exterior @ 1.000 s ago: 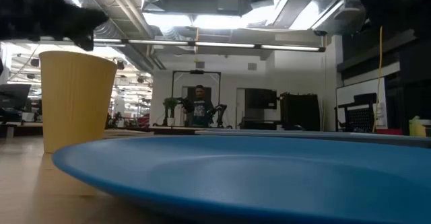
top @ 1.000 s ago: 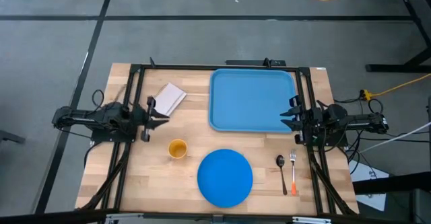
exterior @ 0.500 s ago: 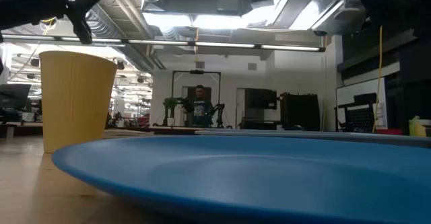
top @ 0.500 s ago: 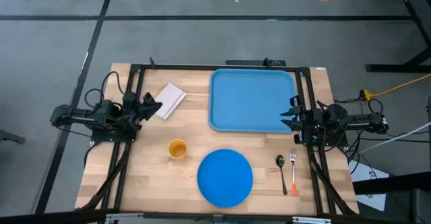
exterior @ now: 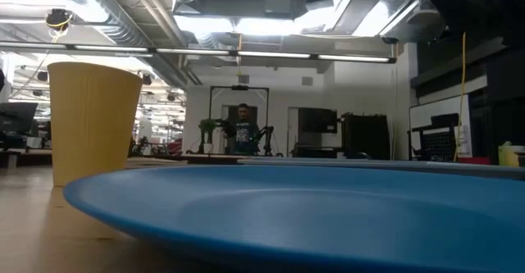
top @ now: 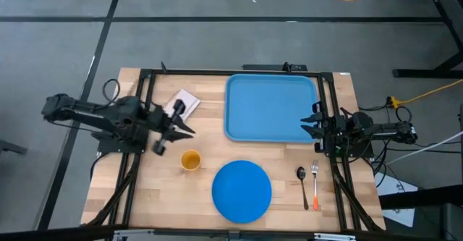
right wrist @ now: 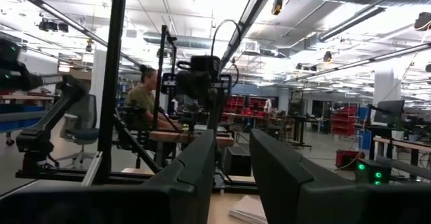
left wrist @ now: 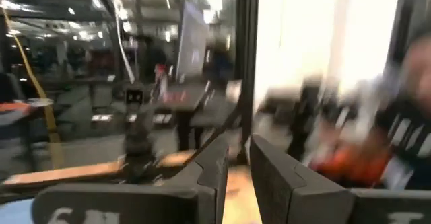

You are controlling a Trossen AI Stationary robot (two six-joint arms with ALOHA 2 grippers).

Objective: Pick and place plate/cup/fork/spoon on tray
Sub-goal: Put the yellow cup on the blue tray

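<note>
The yellow cup [top: 190, 160] stands upright on the table and shows large in the low view [exterior: 90, 121]. The round blue plate [top: 241, 191] lies flat at the near middle, close to the low camera [exterior: 312, 216]. The dark spoon [top: 302, 183] and the orange-handled fork [top: 315, 185] lie side by side at the near right. The light-blue tray [top: 271, 107] lies at the far middle. My left gripper [top: 187, 130] is part open and empty above the table, just beyond the cup's far side. My right gripper [top: 305, 129] is open and empty at the tray's right near corner.
A white flat pad [top: 182, 105] lies left of the tray, beside the left arm. A black frame [top: 145, 89] runs along the table's sides. People show in the room beyond, in the low view [exterior: 244, 129] and the right wrist view [right wrist: 145, 96].
My left gripper has swung first toward the far edge, then toward the table's right and near side, ending high above the table, just beyond the cup's far side. It has risen out of the low view. Nothing on the table has moved.
</note>
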